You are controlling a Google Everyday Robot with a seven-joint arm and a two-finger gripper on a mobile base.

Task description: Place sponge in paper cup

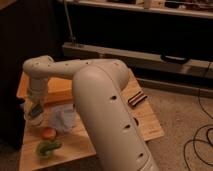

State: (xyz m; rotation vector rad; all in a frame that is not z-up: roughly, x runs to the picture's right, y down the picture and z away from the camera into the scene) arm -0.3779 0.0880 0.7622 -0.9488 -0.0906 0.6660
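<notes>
My gripper (34,109) hangs at the left edge of the wooden table (145,125), below the arm's wrist. A small light-blue sponge (36,111) shows at its tip, and the gripper looks shut on it. A white paper cup (28,116) stands right under and beside the gripper, partly hidden by it. I cannot tell whether the sponge touches the cup.
A crumpled pale cloth (62,118) lies right of the gripper. An orange object (48,133) and a green one (47,147) lie near the front left. A dark striped bar (136,99) lies at the right. My arm covers the table's middle.
</notes>
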